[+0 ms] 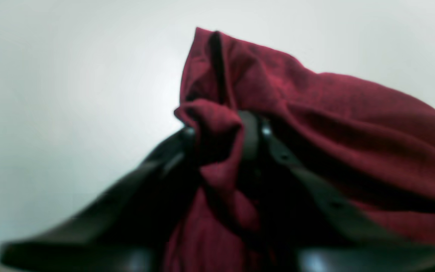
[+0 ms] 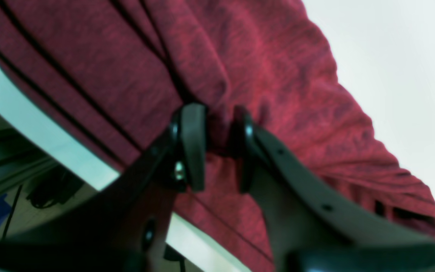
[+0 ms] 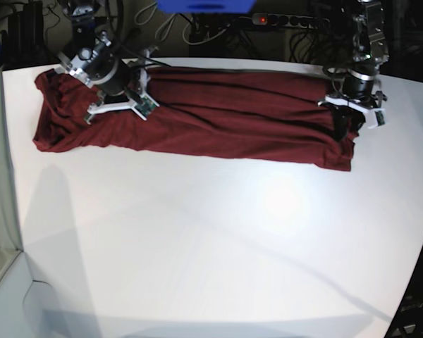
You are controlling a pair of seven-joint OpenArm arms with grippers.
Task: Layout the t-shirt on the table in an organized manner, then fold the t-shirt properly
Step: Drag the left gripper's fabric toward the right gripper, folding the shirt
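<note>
The maroon t-shirt lies bunched into a long wrinkled band across the far part of the white table. My left gripper is at the band's right end in the base view, and the left wrist view shows it shut on a fold of the t-shirt. My right gripper is near the band's left end. The right wrist view shows it partly open over the t-shirt close to the table's far edge.
A power strip, cables and a blue object sit behind the table's far edge. The table's left edge drops off beside the shirt's left end. Dark equipment lies on the floor below the far edge.
</note>
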